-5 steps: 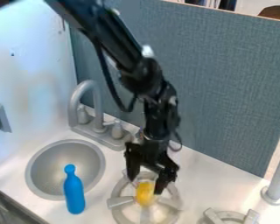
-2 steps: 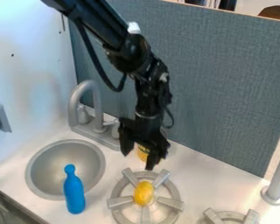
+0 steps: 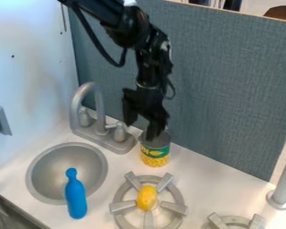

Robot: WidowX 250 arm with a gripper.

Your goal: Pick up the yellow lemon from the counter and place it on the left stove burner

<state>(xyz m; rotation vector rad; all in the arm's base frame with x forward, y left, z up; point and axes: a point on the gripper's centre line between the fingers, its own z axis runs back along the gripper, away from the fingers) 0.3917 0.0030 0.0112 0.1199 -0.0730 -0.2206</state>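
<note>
Although the can [image 3: 155, 154] on the bench [image 3: 200, 179] behind the burner [image 3: 148, 218] should be stiff, slick and rather heavy, its sides offer good purchase for the hand [image 3: 140, 131], seemingly just above, fingers apart.

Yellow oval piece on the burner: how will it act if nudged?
The yellow oval piece would probably roll sideways, given its rounded, elongated shape. The burner's prongs around it may stop it going far. Its smooth-looking surface could slip from an off-centre pinch.
</note>
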